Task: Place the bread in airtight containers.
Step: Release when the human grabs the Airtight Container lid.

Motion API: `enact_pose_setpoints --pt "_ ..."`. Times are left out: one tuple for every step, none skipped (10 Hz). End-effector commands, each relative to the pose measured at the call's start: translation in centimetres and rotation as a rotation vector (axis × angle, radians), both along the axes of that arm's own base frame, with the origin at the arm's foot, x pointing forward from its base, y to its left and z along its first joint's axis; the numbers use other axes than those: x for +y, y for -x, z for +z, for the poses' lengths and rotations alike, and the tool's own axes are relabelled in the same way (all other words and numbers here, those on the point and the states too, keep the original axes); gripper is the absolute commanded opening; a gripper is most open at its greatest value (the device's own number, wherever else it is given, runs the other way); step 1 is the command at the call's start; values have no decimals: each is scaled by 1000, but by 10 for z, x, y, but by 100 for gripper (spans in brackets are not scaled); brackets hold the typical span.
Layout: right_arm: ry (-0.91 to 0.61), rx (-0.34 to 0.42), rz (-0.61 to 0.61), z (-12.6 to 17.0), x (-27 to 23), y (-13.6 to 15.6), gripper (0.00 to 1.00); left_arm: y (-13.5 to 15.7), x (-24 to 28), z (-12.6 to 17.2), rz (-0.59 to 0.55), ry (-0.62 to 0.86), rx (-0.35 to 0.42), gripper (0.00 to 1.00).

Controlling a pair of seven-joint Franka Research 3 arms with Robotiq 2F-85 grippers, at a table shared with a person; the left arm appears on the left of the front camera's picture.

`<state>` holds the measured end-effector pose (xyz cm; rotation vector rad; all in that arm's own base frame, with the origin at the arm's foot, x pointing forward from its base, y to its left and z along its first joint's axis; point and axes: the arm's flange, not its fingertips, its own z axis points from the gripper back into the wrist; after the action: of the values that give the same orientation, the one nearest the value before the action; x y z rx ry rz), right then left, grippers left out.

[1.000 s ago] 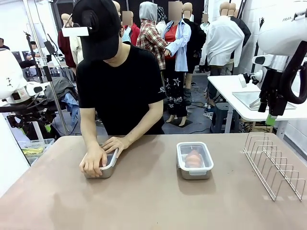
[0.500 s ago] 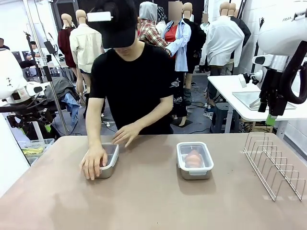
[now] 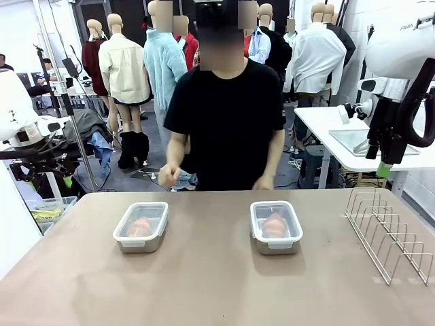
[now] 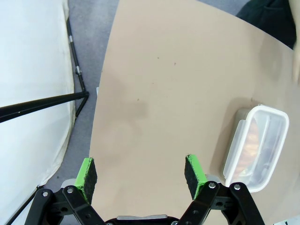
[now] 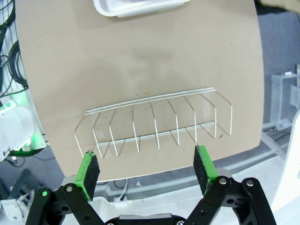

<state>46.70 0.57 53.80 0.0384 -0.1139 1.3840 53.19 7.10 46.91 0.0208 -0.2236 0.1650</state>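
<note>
Two airtight containers stand lidded on the brown table. The left container holds a piece of bread under its clear lid, and the right container holds another piece of bread. In the left wrist view the left container lies at the right, with bread visible through the lid. My left gripper hangs open high above the table's left edge. High over the table's right side my right gripper is open too, and a container's white rim shows at the top of that view. Neither holds anything.
A wire rack stands on the table's right side; it is also below my right gripper. The person stands upright at the far edge with both hands near the table edge, off the containers.
The person has lifted both hands off the left container, straightened up and shifted right. The left container now stands closed and untouched. Both arms stay still.
</note>
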Motion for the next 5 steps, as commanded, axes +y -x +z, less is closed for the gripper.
enact_pose_setpoints --pt "16 -1 -4 2 0 -2 100 1 1 1 8 1 3 97" --pt "16 -1 -4 2 0 -2 100 1 1 1 8 1 3 97" --pt "16 -1 -4 2 0 -2 100 1 1 1 8 1 3 97" --pt "16 -1 -4 2 0 -2 100 1 1 1 8 1 3 97" --pt "16 -1 -4 2 0 -2 100 1 1 1 8 1 3 97"
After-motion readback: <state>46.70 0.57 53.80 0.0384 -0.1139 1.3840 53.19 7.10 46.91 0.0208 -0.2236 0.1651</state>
